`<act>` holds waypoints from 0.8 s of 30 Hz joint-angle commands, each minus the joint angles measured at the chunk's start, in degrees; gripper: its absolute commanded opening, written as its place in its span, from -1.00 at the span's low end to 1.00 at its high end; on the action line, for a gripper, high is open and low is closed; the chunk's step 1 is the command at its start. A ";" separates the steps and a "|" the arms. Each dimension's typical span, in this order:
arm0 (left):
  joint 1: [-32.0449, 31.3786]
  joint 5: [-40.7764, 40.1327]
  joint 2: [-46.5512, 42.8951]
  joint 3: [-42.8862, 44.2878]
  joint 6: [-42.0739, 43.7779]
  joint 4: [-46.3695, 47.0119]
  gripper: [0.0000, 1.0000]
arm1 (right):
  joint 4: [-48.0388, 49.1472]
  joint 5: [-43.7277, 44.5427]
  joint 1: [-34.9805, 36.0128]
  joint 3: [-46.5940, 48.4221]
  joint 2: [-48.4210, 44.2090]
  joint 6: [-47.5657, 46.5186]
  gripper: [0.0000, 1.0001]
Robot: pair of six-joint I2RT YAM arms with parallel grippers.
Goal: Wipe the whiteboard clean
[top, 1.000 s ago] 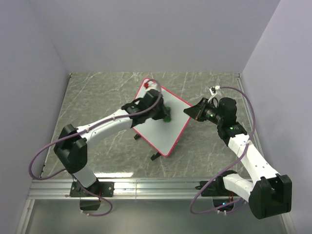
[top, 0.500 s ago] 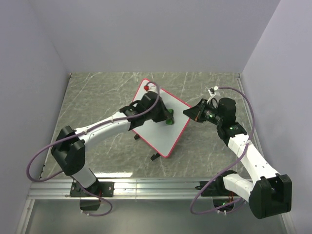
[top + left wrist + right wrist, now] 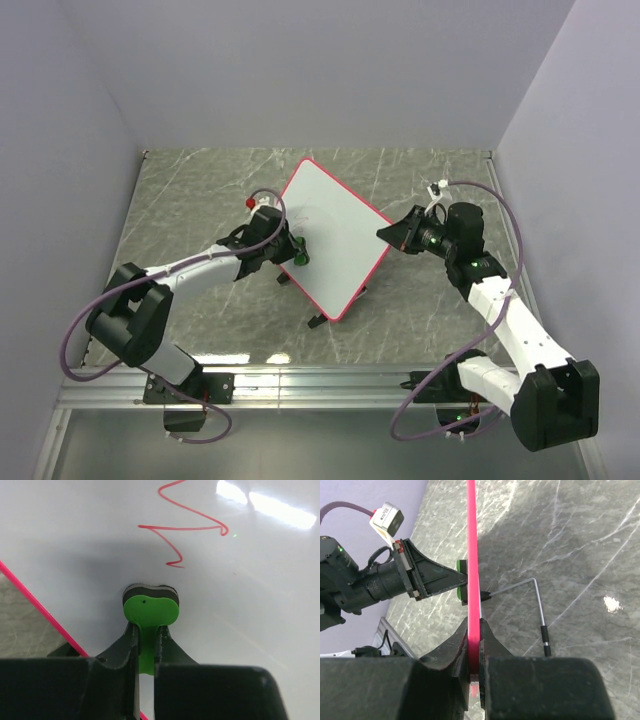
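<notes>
Tilting whiteboard [image 3: 335, 235], face toward eraser [image 3: 150, 607] in left fingers [image 3: 131, 641], edge between right fingers [image 3: 455, 647].

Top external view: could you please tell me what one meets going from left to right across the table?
Left claw, shut on the green eraser → whiteboard → right claw, shut on the whiteboard's right edge.

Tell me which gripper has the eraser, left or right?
The left gripper: it is shut on the green eraser, held against the whiteboard face. The right gripper clamps the board's pink frame instead.
</notes>
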 commanded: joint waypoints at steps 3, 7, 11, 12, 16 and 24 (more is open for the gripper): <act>-0.99 0.53 5.74 -3.59 1.12 -4.70 -0.99 | -3.23 -6.30 2.82 -0.78 -2.71 -5.18 -1.00; 0.50 0.08 4.50 1.32 2.44 -7.08 -0.99 | -2.96 -6.47 2.90 -1.05 -2.80 -5.18 -1.00; 1.30 0.70 6.34 13.79 3.93 -9.98 -0.99 | -2.00 -6.91 2.82 -1.66 -2.88 -4.66 -1.00; 1.12 1.13 8.09 16.42 4.20 -10.77 -0.99 | -1.91 -6.91 2.90 -2.01 -2.97 -4.57 -1.00; 0.59 0.87 12.58 30.82 4.82 -14.55 -0.99 | -1.29 -6.91 3.08 -2.63 -3.41 -4.31 -1.00; 3.75 0.34 22.34 44.75 4.73 -18.07 -0.99 | -2.70 -5.86 3.87 -2.81 -4.64 -5.45 -1.00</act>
